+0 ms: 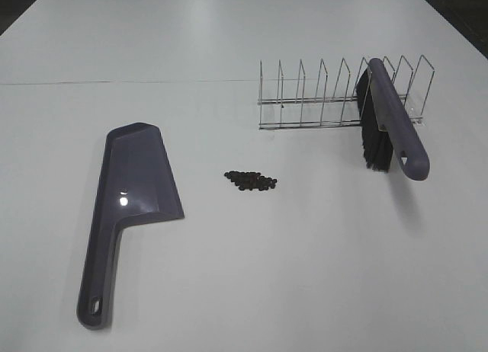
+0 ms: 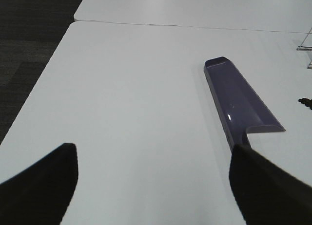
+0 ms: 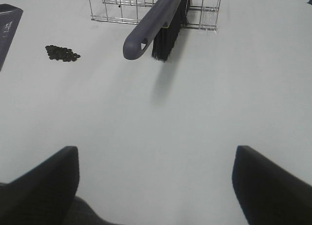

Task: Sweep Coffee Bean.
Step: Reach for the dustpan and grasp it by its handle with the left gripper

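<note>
The coffee bean pile [image 1: 251, 180] lies as a small dark cluster mid-table, and shows too in the right wrist view [image 3: 62, 53]. Left of it a purple dustpan [image 1: 133, 200] lies flat, its handle toward the front edge. A purple brush [image 1: 389, 127] with black bristles leans in a wire rack [image 1: 305, 126] at the back right, handle tip pointing forward. My left gripper [image 2: 153, 186] is open over bare table, with the dustpan [image 2: 241, 105] ahead by one finger. Well short of the brush [image 3: 158, 23], my right gripper [image 3: 156, 186] is open and holds nothing. Neither gripper shows in the exterior high view.
The wire rack [image 3: 112, 20] has several upright dividers and holds only the brush. A seam [image 1: 114, 82] runs across the white table behind the dustpan. Dark floor [image 2: 29, 35] lies beyond the table's left edge.
</note>
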